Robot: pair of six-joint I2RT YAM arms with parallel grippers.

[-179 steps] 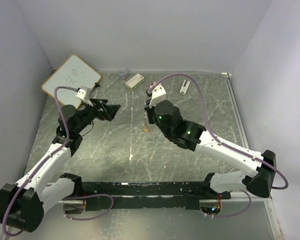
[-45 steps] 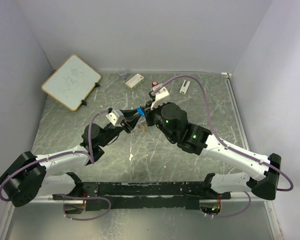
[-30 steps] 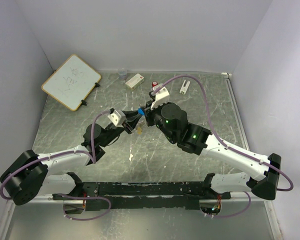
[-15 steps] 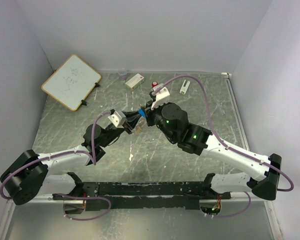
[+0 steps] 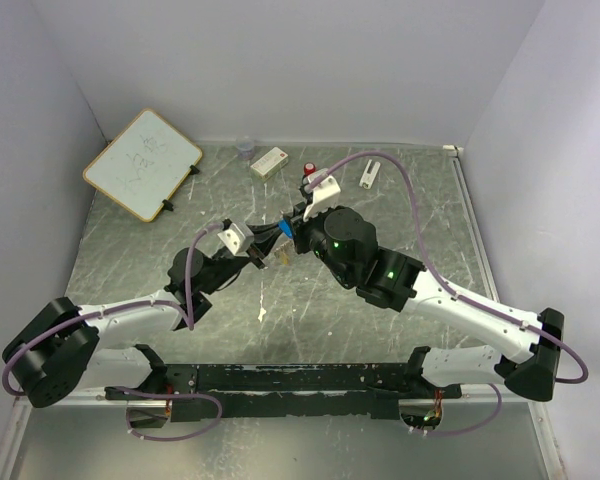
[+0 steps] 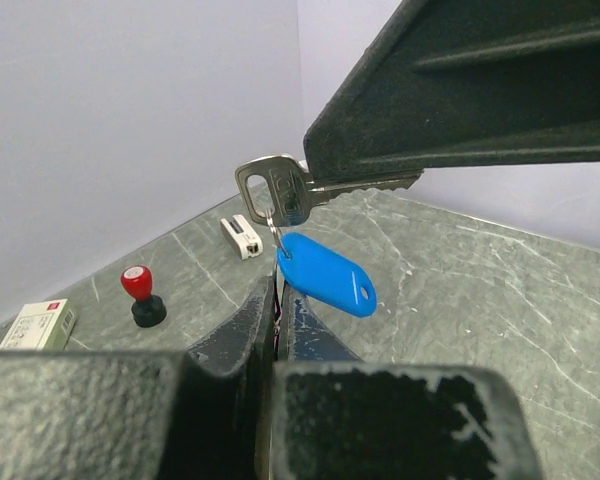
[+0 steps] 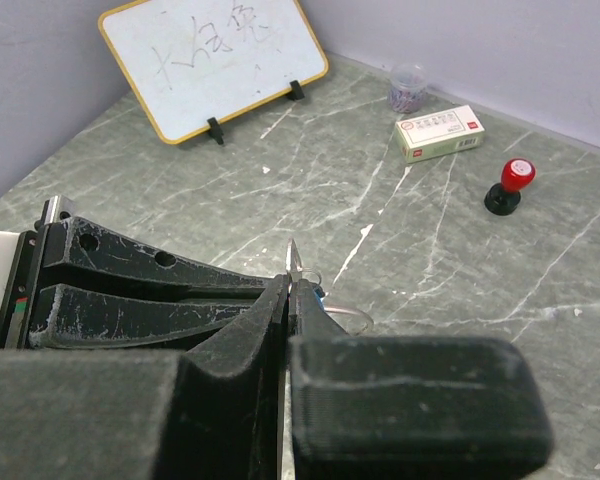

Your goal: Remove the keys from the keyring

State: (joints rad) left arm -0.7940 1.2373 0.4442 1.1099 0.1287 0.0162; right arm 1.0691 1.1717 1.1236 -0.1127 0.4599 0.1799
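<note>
The keys [image 5: 285,229] hang above the middle of the worktop [image 5: 410,190]. Our right gripper [image 7: 286,284], from 4 o'clock, squeezes the silver key [image 6: 280,190]. Our left gripper [image 6: 277,302], from 8 o'clock, is closed under the keyring [image 6: 273,228]; on what, we cannot tell. We should twist slowly.

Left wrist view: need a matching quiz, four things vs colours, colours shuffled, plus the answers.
Things:
1. key
2. tag
3. stamp handle
4. table

Colours:
A. red
B. grey-green with white veins
C. silver
D. blue

Pairs: 1-C, 2-D, 3-A, 4-B
</note>
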